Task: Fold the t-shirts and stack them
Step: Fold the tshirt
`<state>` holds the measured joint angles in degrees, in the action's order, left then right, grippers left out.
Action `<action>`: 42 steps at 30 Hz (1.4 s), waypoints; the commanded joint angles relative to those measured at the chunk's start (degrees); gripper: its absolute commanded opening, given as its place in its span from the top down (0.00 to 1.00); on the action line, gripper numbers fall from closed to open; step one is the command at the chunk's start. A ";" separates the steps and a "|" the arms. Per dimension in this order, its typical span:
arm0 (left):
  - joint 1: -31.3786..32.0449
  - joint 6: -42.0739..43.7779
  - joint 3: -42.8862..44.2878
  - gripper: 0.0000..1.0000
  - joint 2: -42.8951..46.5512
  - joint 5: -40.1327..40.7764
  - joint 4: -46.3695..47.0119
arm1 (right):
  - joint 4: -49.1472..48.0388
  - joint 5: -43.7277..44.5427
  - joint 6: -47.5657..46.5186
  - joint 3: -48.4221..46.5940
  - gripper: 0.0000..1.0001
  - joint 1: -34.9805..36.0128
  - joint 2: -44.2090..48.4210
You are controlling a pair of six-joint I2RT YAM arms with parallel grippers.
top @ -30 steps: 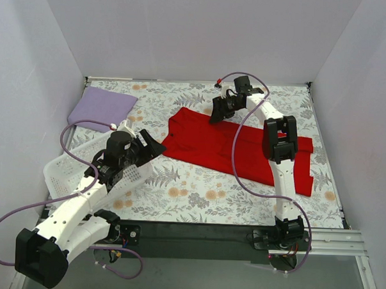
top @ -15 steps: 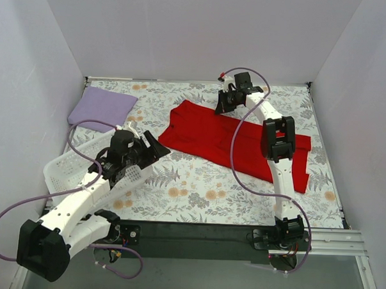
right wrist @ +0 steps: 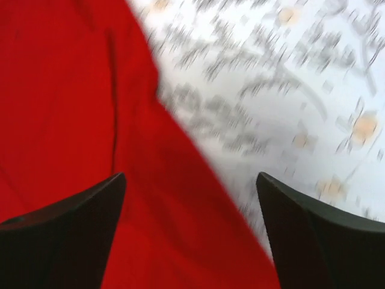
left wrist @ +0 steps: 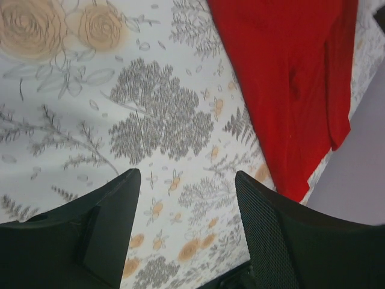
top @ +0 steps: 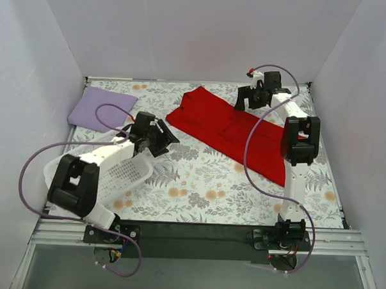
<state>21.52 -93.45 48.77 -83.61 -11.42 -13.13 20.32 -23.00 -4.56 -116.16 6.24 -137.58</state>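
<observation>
- White perforated basket (top: 124,173): is sitting on the near-left part of the table (top: 204,190), on a grey-and-orange floral cloth. The left arm is reaching across its top.
- Left claw (top: 164,138): is hanging just past the basket's far-right corner, pointing toward the middle of the table. In the left wrist view the left claw (left wrist: 186,180) is showing its two dark fingers (left wrist: 114,223) standing apart, with only floral cloth between them and nothing gripped.
- Red t-shirt (top: 219,123): is lying spread out on the table, running as a diagonal band from the far centre down toward the near right. Its near-left corner is lying just beyond the left claw and to its right, not touching it. In the left wrist view the red t-shirt (left wrist: 283,78) is filling the upper right, clear of both fingertips.
- Right claw (top: 241,102): is hanging over the red t-shirt's far-right edge. The right wrist view is blurred, but the right claw (right wrist: 189,180) is showing its jaws spread wide. The red t-shirt (right wrist: 60,108) is lying under the left finger, bare floral cloth is lying under the right one, and the shirt's edge is running diagonally between them. No cloth is pinched; whether the fingertips are touching the fabric I cannot tell.
- Lavender t-shirt (top: 102,107): is lying as a folded pad in the far-left corner, well apart from both claws and from the red t-shirt.
</observation>
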 commanded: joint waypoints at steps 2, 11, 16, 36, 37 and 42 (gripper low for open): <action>0.28 -4.72 7.20 0.41 -9.26 7.28 1.44 | 1.21 -5.73 -18.59 13.91 0.02 1.23 19.42; 0.28 -8.77 30.65 0.56 -31.76 16.94 -9.89 | 2.80 -10.31 -31.47 49.76 0.02 -1.67 50.46; -0.07 -6.48 40.85 0.63 -39.77 21.08 -16.30 | 6.83 -11.01 -36.64 58.67 0.02 -2.37 61.70; -10.35 15.66 69.87 0.89 -54.99 11.51 -27.92 | 17.24 4.00 -58.56 74.32 0.07 11.84 73.68; -10.62 16.45 69.97 0.84 -54.47 9.25 -27.57 | 16.08 4.98 -56.11 74.50 0.07 13.08 73.25; -10.97 23.04 62.07 0.51 -42.35 7.99 -20.02 | 8.00 14.73 -50.65 76.34 0.09 20.73 70.26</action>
<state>10.22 -76.90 114.26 -136.73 -1.10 -35.03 35.42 -16.08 -60.25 -40.56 23.83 -65.73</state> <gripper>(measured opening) 0.463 0.913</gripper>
